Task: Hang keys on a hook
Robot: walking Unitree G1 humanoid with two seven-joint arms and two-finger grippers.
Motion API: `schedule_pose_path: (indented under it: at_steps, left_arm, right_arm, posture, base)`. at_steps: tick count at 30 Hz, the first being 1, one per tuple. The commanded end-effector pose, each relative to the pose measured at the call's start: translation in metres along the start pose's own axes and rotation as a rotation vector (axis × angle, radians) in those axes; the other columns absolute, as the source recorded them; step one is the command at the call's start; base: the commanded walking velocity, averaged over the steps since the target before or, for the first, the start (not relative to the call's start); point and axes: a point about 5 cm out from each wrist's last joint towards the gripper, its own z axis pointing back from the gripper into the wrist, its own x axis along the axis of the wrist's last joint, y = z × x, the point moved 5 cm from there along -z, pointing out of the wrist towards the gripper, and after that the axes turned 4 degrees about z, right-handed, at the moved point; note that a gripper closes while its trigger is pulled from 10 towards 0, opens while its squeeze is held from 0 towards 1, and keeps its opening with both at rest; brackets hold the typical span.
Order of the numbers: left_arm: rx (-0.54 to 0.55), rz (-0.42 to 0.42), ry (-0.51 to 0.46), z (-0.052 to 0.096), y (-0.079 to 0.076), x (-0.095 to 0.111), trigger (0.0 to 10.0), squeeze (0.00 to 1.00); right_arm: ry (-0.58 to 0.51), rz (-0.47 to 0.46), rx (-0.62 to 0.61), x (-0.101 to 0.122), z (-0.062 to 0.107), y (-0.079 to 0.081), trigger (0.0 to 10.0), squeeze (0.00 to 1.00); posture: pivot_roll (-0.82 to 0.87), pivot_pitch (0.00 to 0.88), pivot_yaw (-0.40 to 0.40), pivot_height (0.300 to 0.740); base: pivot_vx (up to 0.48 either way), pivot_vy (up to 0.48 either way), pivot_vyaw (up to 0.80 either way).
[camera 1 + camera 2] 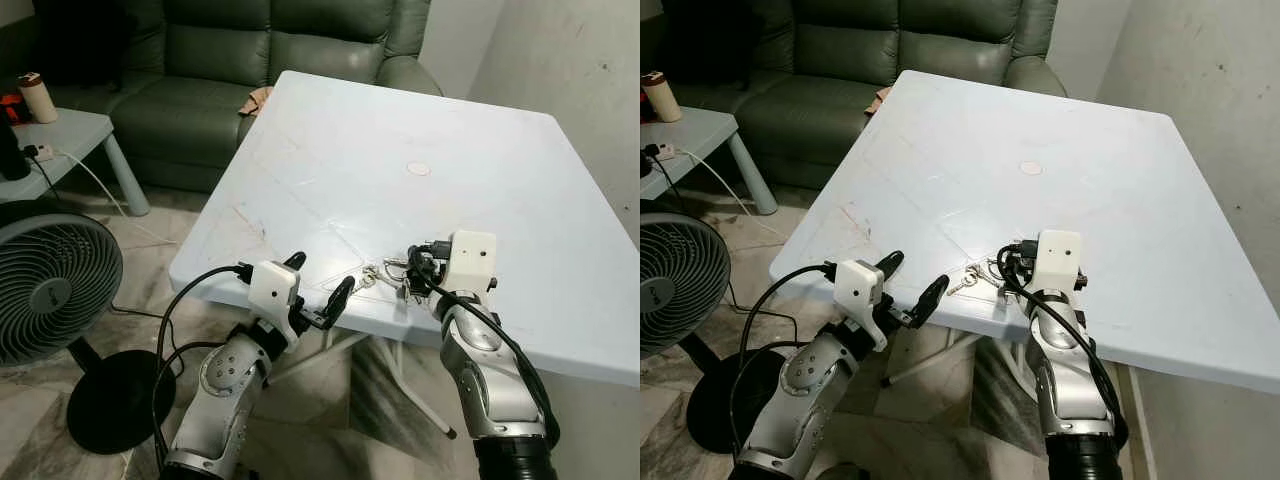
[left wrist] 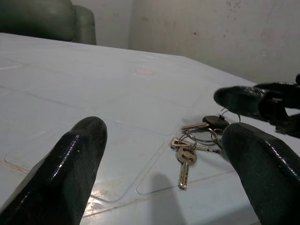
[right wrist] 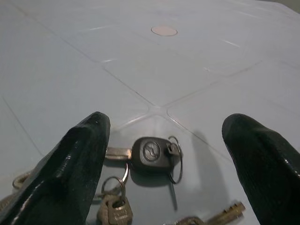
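Observation:
A bunch of keys [image 1: 384,272] on metal rings, one with a black fob [image 3: 152,153], lies flat on the pale blue table [image 1: 400,120] close to its near edge. My left gripper [image 1: 318,280] is open at the table's front edge, just left of the keys, with the keys [image 2: 193,146] lying ahead between its fingers and not touched. My right gripper [image 1: 413,272] is open right over the right side of the bunch, its fingers [image 3: 79,154] straddling the fob. The right fingertips [image 2: 241,100] hover just above the keys.
A green sofa [image 1: 260,60] stands behind the table. At the left are a floor fan [image 1: 50,290] with its cable and a small side table [image 1: 70,140] with a bottle. A wall [image 1: 580,70] is close on the right. A round cap [image 1: 418,169] marks the table's middle.

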Motion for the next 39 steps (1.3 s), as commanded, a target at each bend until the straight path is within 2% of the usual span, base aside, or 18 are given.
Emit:
schedule_pose_path:
  at_steps: [1, 2, 4, 5, 7, 9, 10, 12, 15, 16, 17, 18, 19, 20, 21, 22, 39]
  left_arm:
    - [-0.029, 0.003, 0.004, 0.0, -0.007, 0.0, 10.0, 0.0]
    - [-0.029, 0.003, 0.005, 0.0, -0.008, 0.0, 10.0, 0.0]
    - [-0.031, 0.005, 0.007, 0.001, -0.009, 0.0, 10.0, 0.0]
    - [-0.03, 0.005, 0.008, 0.001, -0.009, 0.0, 10.0, 0.0]
    - [-0.028, 0.006, 0.009, 0.003, -0.01, 0.0, 10.0, 0.0]
    - [-0.027, 0.006, 0.01, 0.004, -0.009, 0.0, 10.0, 0.0]
    - [-0.023, 0.006, 0.013, 0.005, -0.009, -0.001, 10.0, 0.0]
    - [-0.017, 0.008, 0.018, 0.008, -0.009, -0.002, 10.0, 0.0]
    - [-0.01, 0.011, 0.025, 0.012, -0.009, -0.003, 10.0, 0.0]
    - [-0.008, 0.008, 0.028, 0.013, -0.009, -0.003, 10.0, 0.0]
    - [-0.006, 0.008, 0.03, 0.014, -0.009, -0.003, 10.0, 0.0]
    - [-0.001, 0.011, 0.032, 0.015, -0.009, -0.004, 10.0, 0.0]
    - [-0.001, 0.012, 0.031, 0.015, -0.009, -0.004, 10.0, 0.0]
    - [0.004, 0.01, 0.034, 0.016, -0.008, -0.004, 10.0, 0.0]
    - [0.005, 0.011, 0.035, 0.016, -0.008, -0.004, 10.0, 0.0]
    - [0.006, 0.011, 0.036, 0.016, -0.008, -0.004, 10.0, 0.0]
    - [0.023, 0.015, 0.045, 0.02, -0.009, -0.005, 10.0, 0.0]
  right_arm:
    - [0.012, 0.007, -0.014, 0.0, -0.003, -0.004, 6.9, 0.0]
    - [0.012, 0.013, -0.013, 0.0, -0.004, -0.004, 7.3, 0.0]
    - [0.023, 0.007, 0.0, -0.001, -0.006, -0.003, 7.3, 0.0]
    - [0.022, 0.009, 0.002, -0.001, -0.006, -0.003, 7.8, 0.0]
    - [0.027, 0.019, 0.007, -0.002, -0.007, -0.003, 7.5, 0.0]
    - [0.026, 0.025, 0.006, -0.002, -0.008, -0.004, 7.8, 0.0]
    - [0.034, 0.019, 0.011, -0.004, -0.007, -0.004, 9.6, 0.0]
    - [0.037, 0.02, 0.011, -0.005, -0.008, -0.005, 10.0, 0.0]
    - [0.039, 0.021, 0.008, -0.006, -0.008, -0.006, 10.0, 0.0]
    - [0.041, 0.021, 0.005, -0.006, -0.008, -0.007, 8.2, 0.0]
    - [0.042, 0.021, 0.005, -0.006, -0.008, -0.007, 8.0, 0.0]
    - [0.042, 0.032, 0.006, -0.006, -0.007, -0.008, 4.7, 0.0]
    - [0.042, 0.035, 0.007, -0.006, -0.007, -0.008, 4.7, 0.0]
    - [0.047, 0.045, 0.009, -0.008, -0.007, -0.008, 2.0, 0.0]
    - [0.051, 0.051, 0.007, -0.009, -0.007, -0.008, 0.5, 0.0]
    - [0.052, 0.057, 0.005, -0.01, -0.008, -0.009, 0.0, 0.0]
    - [0.041, 0.086, 0.024, -0.009, -0.005, -0.007, 0.0, 0.0]
  posture:
    - [0.05, 0.084, -0.075, 0.692]
    - [0.05, 0.084, -0.075, 0.692]
    - [0.05, 0.093, -0.076, 0.692]
    - [0.05, 0.093, -0.076, 0.692]
    - [0.05, 0.103, -0.078, 0.692]
    - [0.05, 0.103, -0.078, 0.692]
    - [0.06, 0.115, -0.081, 0.692]
    - [0.06, 0.127, -0.081, 0.692]
    - [0.07, 0.134, -0.083, 0.692]
    - [0.07, 0.136, -0.084, 0.692]
    - [0.07, 0.139, -0.085, 0.692]
    - [0.07, 0.144, -0.086, 0.692]
    - [0.07, 0.144, -0.086, 0.692]
    - [0.07, 0.146, -0.088, 0.692]
    - [0.08, 0.149, -0.09, 0.692]
    - [0.08, 0.149, -0.09, 0.692]
    - [0.07, 0.157, -0.098, 0.692]
  base:
    - [0.0, 0.0, 0.0]
    - [0.0, 0.0, 0.0]
    - [0.0, 0.0, 0.0]
    - [0.0, 0.0, 0.0]
    - [0.0, 0.0, 0.0]
    - [0.0, 0.0, 0.0]
    - [0.0, 0.0, 0.0]
    - [0.0, 0.0, 0.0]
    - [0.0, 0.0, 0.0]
    - [0.0, 0.0, 0.0]
    - [0.0, 0.0, 0.0]
    - [0.0, 0.0, 0.0]
    - [0.0, 0.0, 0.0]
    - [0.0, 0.0, 0.0]
    - [0.0, 0.0, 0.0]
    - [0.0, 0.0, 0.0]
    - [0.0, 0.0, 0.0]
